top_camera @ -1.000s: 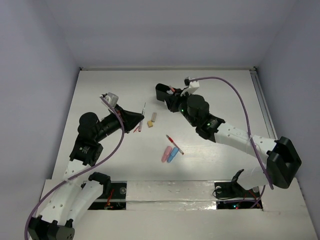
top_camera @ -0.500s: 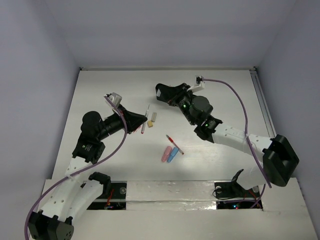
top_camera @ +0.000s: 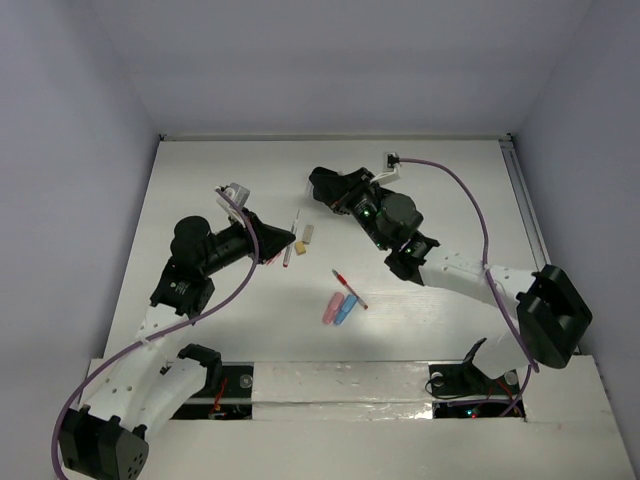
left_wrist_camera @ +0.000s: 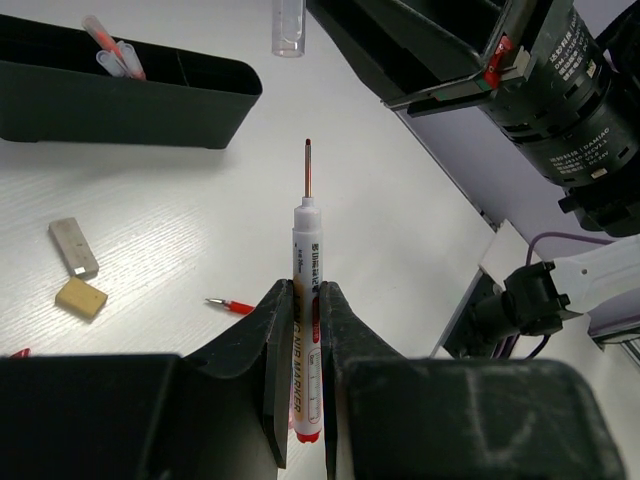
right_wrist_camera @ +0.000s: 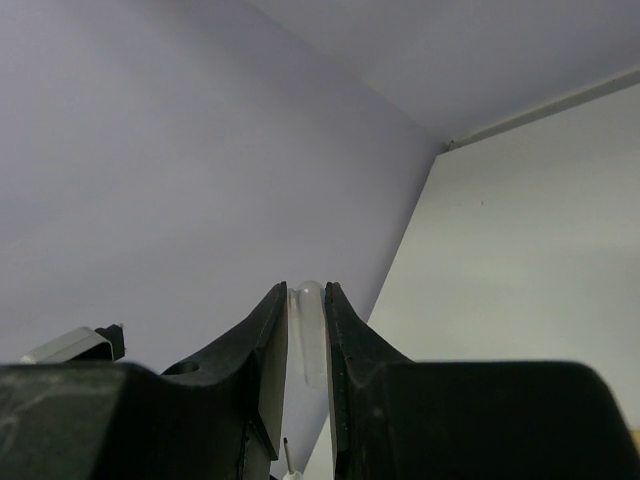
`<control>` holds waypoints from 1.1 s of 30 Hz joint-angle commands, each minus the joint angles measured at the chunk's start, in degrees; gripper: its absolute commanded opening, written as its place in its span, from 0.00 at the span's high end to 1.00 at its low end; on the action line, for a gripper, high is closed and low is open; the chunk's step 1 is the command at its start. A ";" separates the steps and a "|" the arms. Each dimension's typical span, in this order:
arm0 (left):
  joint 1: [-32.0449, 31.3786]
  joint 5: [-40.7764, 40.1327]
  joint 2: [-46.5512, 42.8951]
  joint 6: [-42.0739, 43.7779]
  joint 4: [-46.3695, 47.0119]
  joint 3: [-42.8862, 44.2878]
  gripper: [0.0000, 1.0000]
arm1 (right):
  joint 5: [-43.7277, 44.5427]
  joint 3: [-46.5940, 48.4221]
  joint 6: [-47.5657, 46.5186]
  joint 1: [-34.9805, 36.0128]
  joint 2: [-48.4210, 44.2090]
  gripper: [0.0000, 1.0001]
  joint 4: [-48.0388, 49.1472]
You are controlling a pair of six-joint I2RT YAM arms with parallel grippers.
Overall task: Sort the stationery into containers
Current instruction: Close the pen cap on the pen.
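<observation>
My left gripper (left_wrist_camera: 304, 290) is shut on a white long-nib marker (left_wrist_camera: 305, 240) with a red tip, held above the table with the nib pointing at a clear cap (left_wrist_camera: 287, 25). My right gripper (right_wrist_camera: 304, 292) is shut on that clear cap (right_wrist_camera: 306, 335). In the top view the left gripper (top_camera: 278, 243) and right gripper (top_camera: 322, 190) face each other. The black tray (left_wrist_camera: 120, 95) holds pink pens. A red pen (top_camera: 349, 288), a pink capsule (top_camera: 329, 309), a blue capsule (top_camera: 346, 308), a tan eraser (top_camera: 300, 247) and a white eraser (top_camera: 308, 234) lie on the table.
In the top view the tray is mostly hidden under my right gripper. A pink pen (top_camera: 272, 258) peeks out beside my left gripper. The right arm's purple cable (top_camera: 470, 200) arcs over the back right. White walls (top_camera: 330, 137) bound the table.
My left gripper has held the marker nearly in place. My right wrist has turned and shifted slightly left with the cap.
</observation>
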 commanded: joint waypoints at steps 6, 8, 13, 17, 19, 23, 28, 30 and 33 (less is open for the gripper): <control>-0.22 -1.32 -0.10 1.64 0.37 1.52 1.00 | -1.91 1.40 0.05 2.04 1.29 1.00 4.69; -0.22 -1.50 -0.10 1.73 0.10 1.61 1.00 | -2.44 1.49 0.05 2.04 1.64 1.00 4.95; -0.22 -1.94 0.07 1.82 -0.07 1.61 1.00 | -3.58 1.93 -0.31 2.57 2.25 1.00 5.04; -0.22 -2.03 0.07 1.73 -0.16 1.70 1.00 | -3.76 1.76 -0.39 2.57 2.43 1.00 5.39; -0.22 -2.21 0.16 1.82 -0.25 1.61 1.00 | -3.85 1.84 -0.57 3.10 2.52 1.00 5.48; -0.22 -2.38 0.25 1.82 -0.25 1.70 1.00 | -4.11 2.28 -1.27 3.10 2.87 1.00 4.95; -0.22 -2.56 0.16 1.82 -0.34 1.70 1.00 | -4.11 2.46 -1.62 3.62 3.22 1.00 4.86; -0.22 -2.73 0.16 1.82 -0.43 1.70 1.00 | -4.11 2.37 -1.80 3.62 3.05 1.00 5.04; -0.22 -2.91 -0.02 1.82 -0.51 1.79 1.00 | -3.67 2.20 -2.24 3.62 2.87 1.00 5.04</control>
